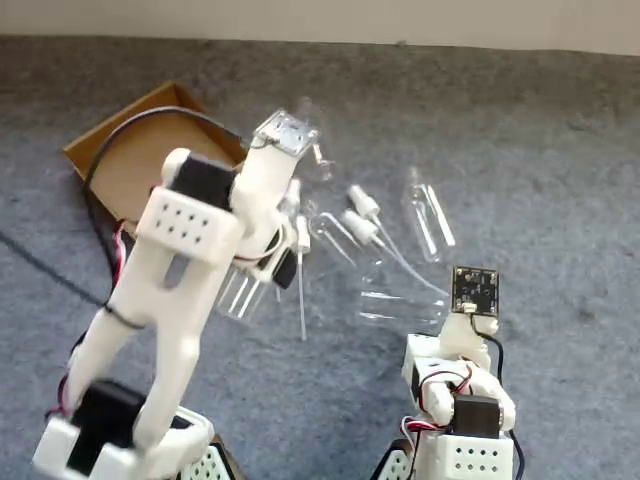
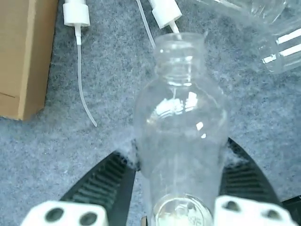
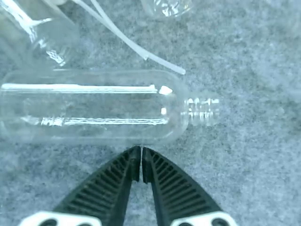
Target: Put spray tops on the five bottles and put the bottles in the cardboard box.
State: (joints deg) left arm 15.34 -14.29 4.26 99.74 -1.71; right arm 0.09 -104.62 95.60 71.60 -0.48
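Note:
My left gripper (image 2: 178,151) is shut on a clear uncapped bottle (image 2: 181,117), whose open neck points away from the wrist, well above the grey carpet. In the high view this bottle (image 1: 240,290) hangs beside the left arm (image 1: 185,230), near the cardboard box (image 1: 130,150). White spray tops (image 2: 75,13) (image 2: 165,12) with long tubes lie ahead of it. My right gripper (image 3: 141,157) is shut and empty, its tips almost touching a clear bottle (image 3: 94,106) lying on its side. The high view shows that bottle (image 1: 400,305) left of the right arm (image 1: 465,390).
Two spray tops (image 1: 362,205) (image 1: 365,232) lie mid-table, a third (image 1: 302,235) close to the left arm. Another bottle (image 1: 428,220) lies further back right. Thin tubes (image 3: 127,42) and more bottles (image 3: 33,33) crowd the space beyond the right gripper. Bare carpet (image 1: 560,200) spreads at the right.

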